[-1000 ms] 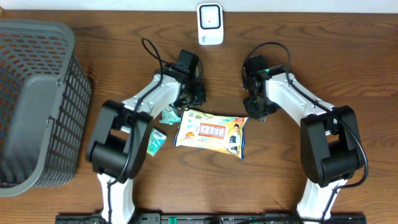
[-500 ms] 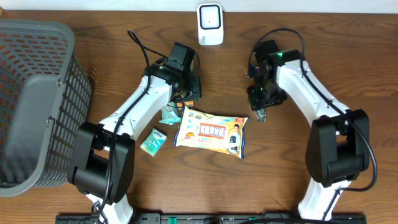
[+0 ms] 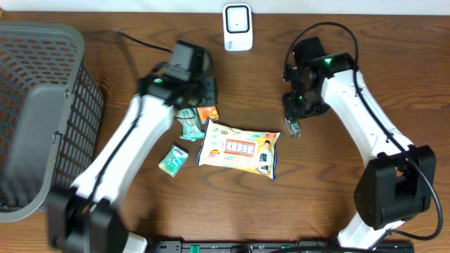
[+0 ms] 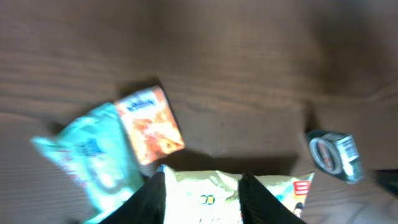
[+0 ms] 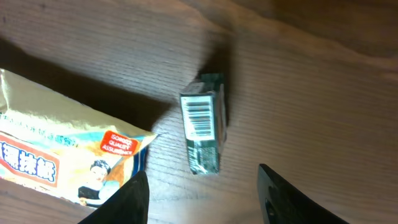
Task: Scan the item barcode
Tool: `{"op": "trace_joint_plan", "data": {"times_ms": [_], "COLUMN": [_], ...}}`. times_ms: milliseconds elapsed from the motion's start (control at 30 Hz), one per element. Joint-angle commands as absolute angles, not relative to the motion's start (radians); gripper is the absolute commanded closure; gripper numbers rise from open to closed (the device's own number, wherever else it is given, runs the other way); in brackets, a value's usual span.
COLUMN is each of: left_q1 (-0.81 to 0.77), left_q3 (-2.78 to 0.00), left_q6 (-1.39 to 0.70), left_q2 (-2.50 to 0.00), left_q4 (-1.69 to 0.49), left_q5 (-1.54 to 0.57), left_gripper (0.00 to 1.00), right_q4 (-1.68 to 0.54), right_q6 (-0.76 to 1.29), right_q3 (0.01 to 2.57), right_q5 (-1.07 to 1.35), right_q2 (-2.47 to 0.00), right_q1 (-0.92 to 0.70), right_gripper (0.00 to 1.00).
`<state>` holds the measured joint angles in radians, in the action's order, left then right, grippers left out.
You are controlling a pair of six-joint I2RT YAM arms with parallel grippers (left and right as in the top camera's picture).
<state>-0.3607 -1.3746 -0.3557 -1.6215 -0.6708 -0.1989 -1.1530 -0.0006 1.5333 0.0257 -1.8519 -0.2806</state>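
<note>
The small dark-green carton (image 5: 204,124) lies flat on the wooden worktop (image 3: 408,63), just off the right-hand corner of the large yellow snack packet (image 3: 239,149), close to it but seemingly not touching. Its barcode label faces up. It looks like a light, stiff cardboard box, narrow and easy to knock askew. I judge the long side walls the best place to take hold, since that leaves the printed face bare for the reader.

The right claw (image 5: 204,196) hangs over it with its fingers apart and nothing between them. The carton sits in line with the gap, a little ahead of the tips.

The left claw (image 4: 202,199) is also spread and empty, above the packet's upper edge. An orange sachet (image 4: 152,121) and a teal sachet (image 4: 93,158) lie just beside that edge. A second teal sachet (image 3: 172,159) rests further down.

The white scanner (image 3: 238,28) stands at the far edge, well apart from the carton. A grey basket (image 3: 70,126) stands at the left.
</note>
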Motion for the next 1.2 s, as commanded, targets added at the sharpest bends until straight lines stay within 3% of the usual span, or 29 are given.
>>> {"op": "trace_joint_plan", "data": {"times_ms": [0, 200, 300, 467, 533, 600, 633, 1000, 1167], "left_q1": [-0.292, -0.170, -0.135, -0.113, -0.113, -0.113, -0.113, -0.113, -0.113], "left_q3": [-1.378, -1.378, -1.378, -1.378, -1.378, -1.378, -1.378, -1.378, -1.378], "left_q6": [-0.307, -0.307, -0.307, -0.307, -0.307, -0.307, -0.307, -0.307, -0.307], "left_q2": [-1.489, -1.361, -1.348, -1.352, -1.352, -1.352, -1.352, -1.352, -1.352], "left_q4": [-0.705, -0.752, -0.762, -0.785, -0.785, -0.785, -0.785, -0.785, -0.785], "left_q5": [-0.154, -0.125, -0.125, -0.118, -0.118, -0.118, -0.118, -0.118, -0.118], "left_gripper": [0.55, 0.47, 0.44, 0.38, 0.30, 0.23, 0.02, 0.02, 0.02], "right_q4": [-1.119, -0.991, -0.967, -0.956, -0.953, -0.945, -0.940, -0.818, -0.719], "right_q6": [0.035, 0.052, 0.060, 0.073, 0.058, 0.046, 0.043, -0.115, -0.370], "right_q3": [1.460, 1.332, 1.307, 1.305, 1.305, 1.305, 1.305, 1.310, 1.310], "right_q5": [-0.042, -0.095, -0.120, -0.145, -0.144, -0.139, -0.135, -0.038, -0.051], "right_q2": [-1.846, -1.846, -1.846, -1.846, -1.846, -1.846, -1.846, -1.845, -1.845], "right_q1": [-0.310, -0.314, -0.314, -0.314, -0.314, -0.314, -0.316, -0.318, -0.366], "right_gripper": [0.50, 0.50, 0.58, 0.86, 0.94, 0.97, 0.99, 0.99, 0.99]}}
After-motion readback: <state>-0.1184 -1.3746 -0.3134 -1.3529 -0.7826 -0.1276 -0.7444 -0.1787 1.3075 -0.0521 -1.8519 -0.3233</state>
